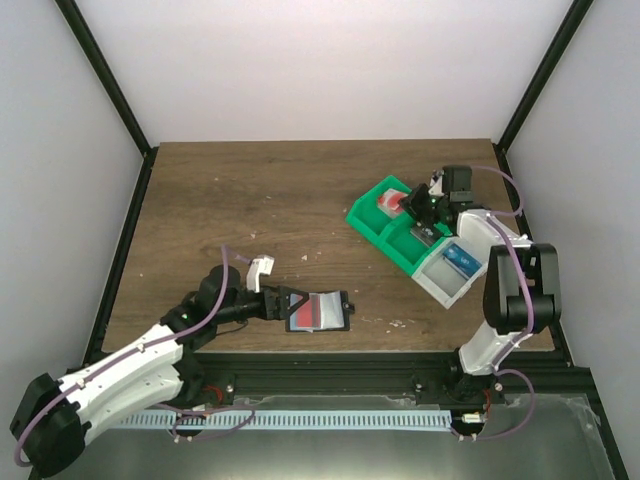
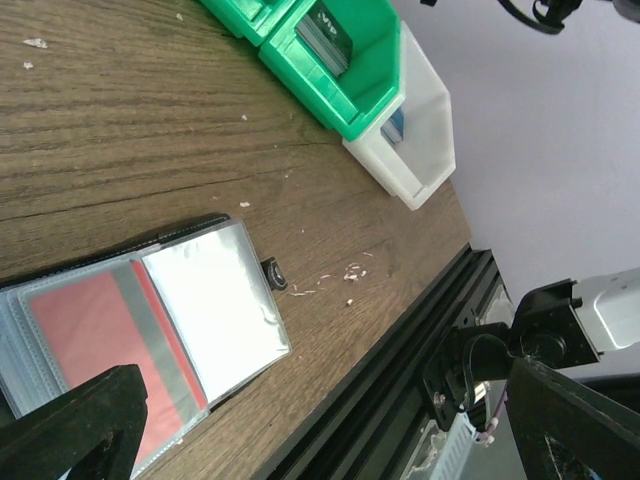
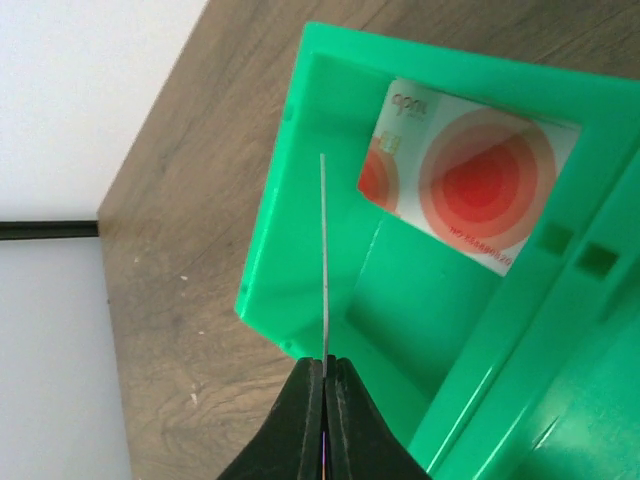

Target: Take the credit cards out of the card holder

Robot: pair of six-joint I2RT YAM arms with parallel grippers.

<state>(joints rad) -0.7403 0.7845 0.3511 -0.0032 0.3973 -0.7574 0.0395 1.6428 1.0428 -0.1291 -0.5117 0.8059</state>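
The left gripper lies low over the table at about 7 o'clock in the overhead view. Its jaws are spread fully wide and hold nothing; in the left wrist view one finger shows against the card holder and the other past the table's front edge. Just to its 3 o'clock side the card holder lies flat and open near the table's front edge, at 6 o'clock. Inside its clear sleeve sits a red-striped card, beside a pale blank pocket. The small black tab sticks out on the holder's right edge.

Well apart, at about 2 o'clock on the table, stands the green tray. The right gripper hovers over its far compartment, jaws pressed together on a thin card seen edge-on, standing upright above the tray floor. A white card with red rings leans in that compartment. A dark card rests in the next green compartment. Touching the green tray at its 4 o'clock end is the clear-white tray, with a blue card inside.
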